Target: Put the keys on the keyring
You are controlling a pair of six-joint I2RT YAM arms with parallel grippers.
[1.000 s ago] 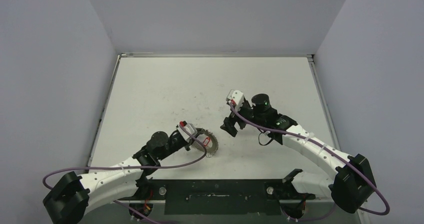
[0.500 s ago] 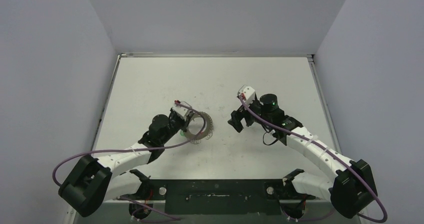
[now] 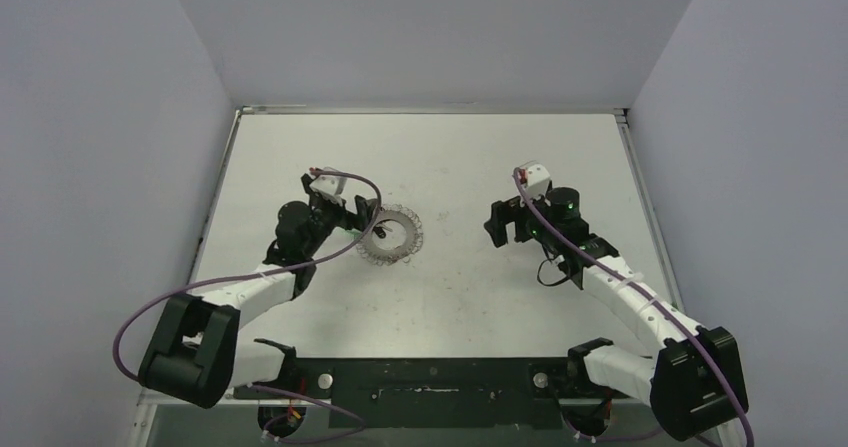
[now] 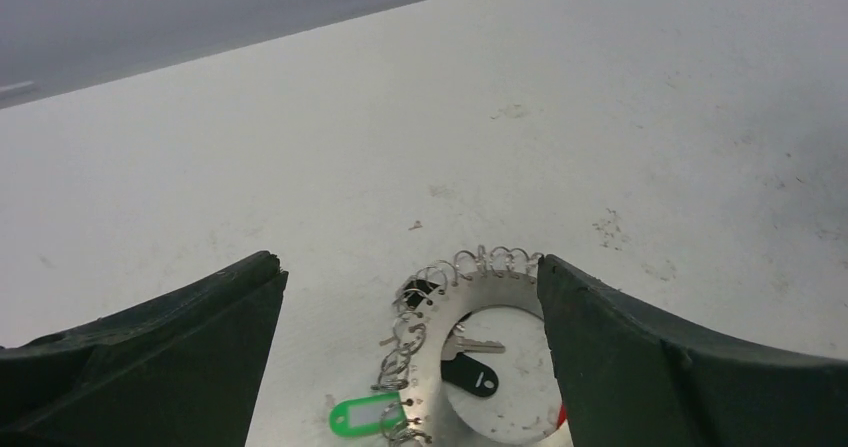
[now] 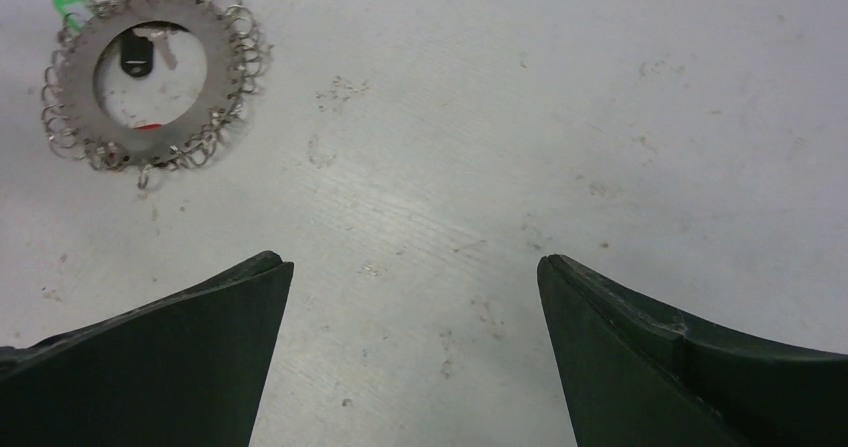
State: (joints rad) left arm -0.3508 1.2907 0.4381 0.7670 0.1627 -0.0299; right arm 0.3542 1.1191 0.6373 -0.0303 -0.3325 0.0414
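Left gripper (image 3: 362, 219) and right gripper (image 3: 500, 225) gaped empty, keyring (image 5: 220, 72) lay centre-left, key (image 5: 135, 52) in its hole; likely release step, next calls for backing clear.

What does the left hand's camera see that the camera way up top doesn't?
Only the left wrist view clearly shows the little green tag and the silver blade of the black-headed key, lying inside the keyring's hole. Only the top view shows the right gripper, open and away from the ring, both whole arms and the walls. Both show the keyring flat on the table with the open left gripper close to it.
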